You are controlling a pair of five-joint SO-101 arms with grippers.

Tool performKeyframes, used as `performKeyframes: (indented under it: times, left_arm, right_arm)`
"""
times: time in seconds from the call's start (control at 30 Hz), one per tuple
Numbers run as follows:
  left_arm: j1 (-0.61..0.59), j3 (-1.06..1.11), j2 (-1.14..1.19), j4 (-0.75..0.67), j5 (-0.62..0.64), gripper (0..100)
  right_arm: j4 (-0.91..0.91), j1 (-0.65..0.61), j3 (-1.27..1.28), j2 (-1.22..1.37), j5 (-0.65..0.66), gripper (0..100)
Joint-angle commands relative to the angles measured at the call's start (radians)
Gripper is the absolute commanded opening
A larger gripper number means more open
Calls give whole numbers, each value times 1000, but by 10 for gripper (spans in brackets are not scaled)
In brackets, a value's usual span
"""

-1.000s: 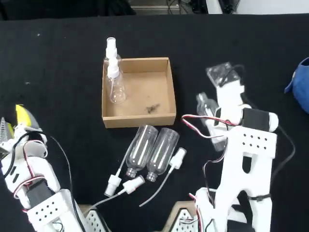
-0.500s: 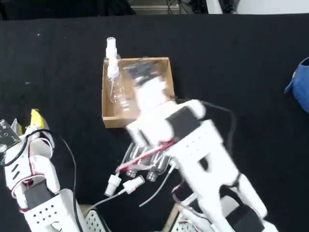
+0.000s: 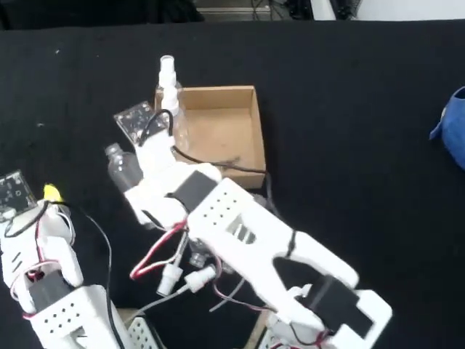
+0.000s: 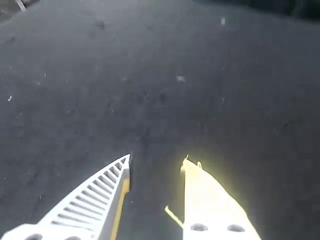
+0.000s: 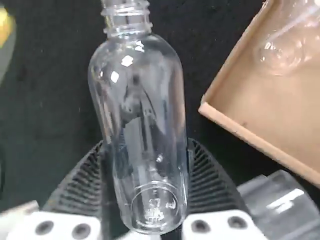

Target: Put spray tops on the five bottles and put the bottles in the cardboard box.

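1. The right claw (image 5: 146, 150) grasps a clear capless plastic bottle (image 5: 140, 95), just beside the brown cardboard box (image 3: 258, 138), toward the tabletop's left edge.
2. The left claw (image 4: 157, 162) hangs closed above the black tabletop (image 4: 150, 75).

Seen from above, the right arm (image 3: 240, 233) lay across the table in front of the cardboard box (image 3: 258, 138), hiding what was beneath it apart from two spray tops (image 3: 172, 278) poking out. Its wrist also covered the box's near left corner and the body of the capped bottle (image 3: 170, 98) there. A blue object (image 3: 454, 131) was cut off at the right edge and unidentifiable, and in the right wrist view the mouth of the clear bottle (image 5: 140, 125) and most of a second bottle (image 5: 282, 45) in the box ran off the frame.
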Motion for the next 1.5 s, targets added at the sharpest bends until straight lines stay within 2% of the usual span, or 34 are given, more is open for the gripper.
performKeyframes:
  times: [0.0, 0.1, 0.27, 0.4, 0.57, 0.7, 0.8, 0.87, 0.93, 1.03, 1.2, 1.3, 1.47]
  left_arm:
    - [-19, -166, 173, -5, -52, 28]
    - [-68, -246, 301, -3, -60, 29]
    - [-166, -309, 428, -5, -63, 30]
    - [-193, -300, 434, -5, -64, 30]
    - [-196, -300, 382, -5, -64, 30]
    - [-183, -291, 315, 75, -63, 30]
    - [-114, -295, 308, 137, -61, 30]
    - [-54, -306, 328, 161, -61, 30]
    - [-8, -331, 368, 175, -61, 30]
    - [48, -390, 468, 196, -61, 37]
    - [139, -535, 687, 275, -57, 180]
    - [205, -604, 793, 313, -57, 188]
    - [303, -713, 950, 338, -34, 192]
  right_arm:
    - [-98, -38, -21, 27, -75, 23]
    - [-101, -80, -71, 73, -78, 64]
    - [-101, -158, -142, 147, -78, 240]
    - [-95, -184, -182, 160, -77, 333]
    - [6, -184, -257, 163, -77, 354]
    - [169, -146, -351, 139, -71, 353]
    - [331, -92, -409, 107, 26, 342]
    - [413, -60, -414, 85, 110, 294]
    - [485, -35, -409, 59, 175, 254]
    - [566, -6, -369, -4, 262, 248]
    - [575, 3, -177, -199, 362, 245]
    - [574, 21, -42, -338, 419, 244]
    - [574, 221, 108, -513, 585, 244]
